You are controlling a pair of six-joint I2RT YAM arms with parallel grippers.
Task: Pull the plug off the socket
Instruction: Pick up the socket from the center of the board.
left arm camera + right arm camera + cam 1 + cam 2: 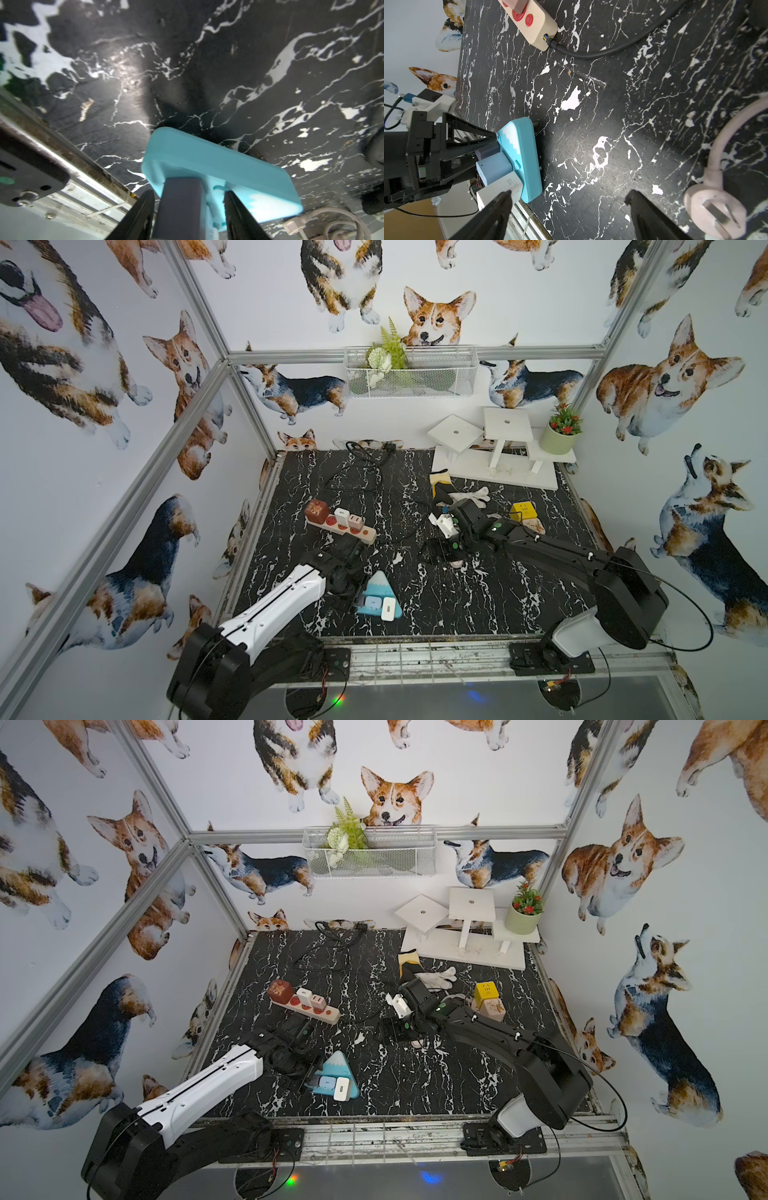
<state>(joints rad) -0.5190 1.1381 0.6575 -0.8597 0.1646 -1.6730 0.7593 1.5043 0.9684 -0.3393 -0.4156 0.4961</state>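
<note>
At near left of the table (457,605), left gripper (188,192) straddles the purple plug (180,209) seated in the teal socket (207,158), jaws narrow, gap on 1 side; right gripper (569,194) wide, holding nothing.

Blurred and cropped by the frame's edge in the left wrist view, the purple plug (179,207) stands between the fingers (239,216) of the left gripper (188,191), and whether they touch it cannot be told; in both top views it is too small to pick out beside the blue plug (371,602) (326,1086). In the right wrist view the cord (724,133) of the pink plug (714,205) runs off the frame, the right gripper (569,192) is cropped behind its fingertips, and the cream strip (533,22) is cut by the edge. In both top views only a sliver of the pink plug shows under the right arm (540,543) (490,1029).
</note>
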